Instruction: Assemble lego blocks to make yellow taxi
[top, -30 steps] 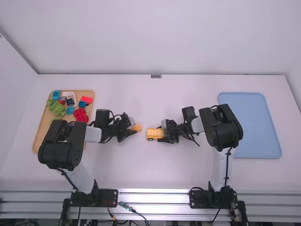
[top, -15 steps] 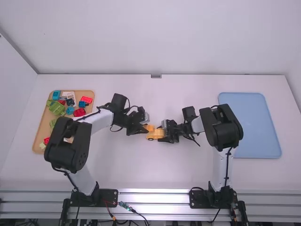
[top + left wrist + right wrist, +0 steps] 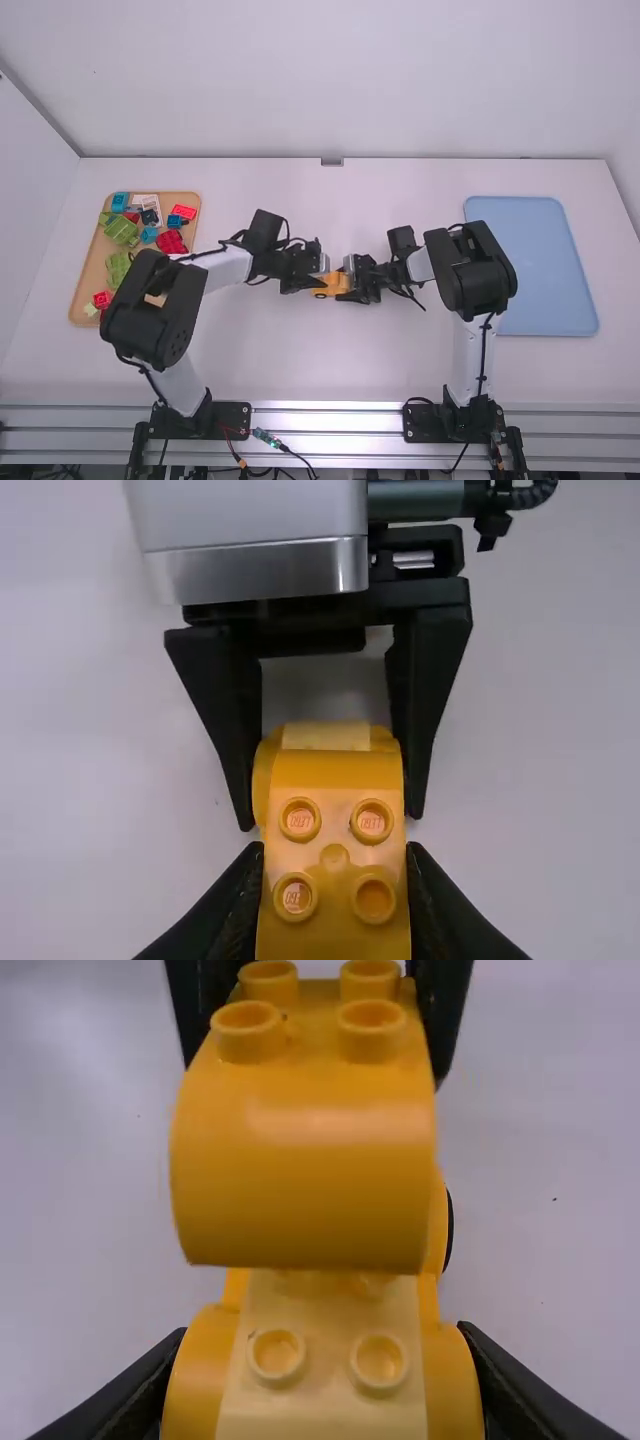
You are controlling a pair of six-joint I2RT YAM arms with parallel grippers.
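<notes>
Taxi base (image 3: pixel 320 1400) is lying mid-table, its long axis running between your grippers. Your right gripper (image 3: pixel 322 1345) is clasping it; your left gripper (image 3: pixel 333 865) is pinching the curved block (image 3: pixel 305 1175) above the base's left-end studs. You're probably needing to keep both aligned while pressing straight down.

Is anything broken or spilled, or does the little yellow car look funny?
Nothing looks broken or spilled. The left gripper holds a curved yellow block over the yellow car, held by the right gripper. The blocks jumbled in the tan tray look normal.
</notes>
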